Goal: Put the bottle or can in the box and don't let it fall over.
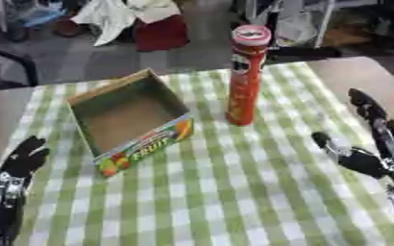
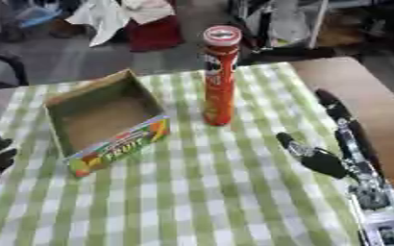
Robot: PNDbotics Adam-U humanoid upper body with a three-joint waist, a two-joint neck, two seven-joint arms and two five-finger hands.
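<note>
Since nothing's held yet, I'd call this the reach step: can (image 1: 247,77) stands upright on the checked cloth (image 1: 234,192), just right of the box (image 1: 129,120), not touching it. Right hand (image 1: 370,144) sits well right of the can and nearer me, fingers straight, empty. Left hand (image 1: 22,161) idles left of the box, fingers relaxed. Next I need a side grasp, lifting vertically; it's tall, so tippy.

Counted on the checked cloth (image 1: 234,192): one tall red can (image 1: 246,77), one open cardboard box (image 1: 129,120), two robot hands, left hand (image 1: 22,158) and right hand (image 1: 370,144).
</note>
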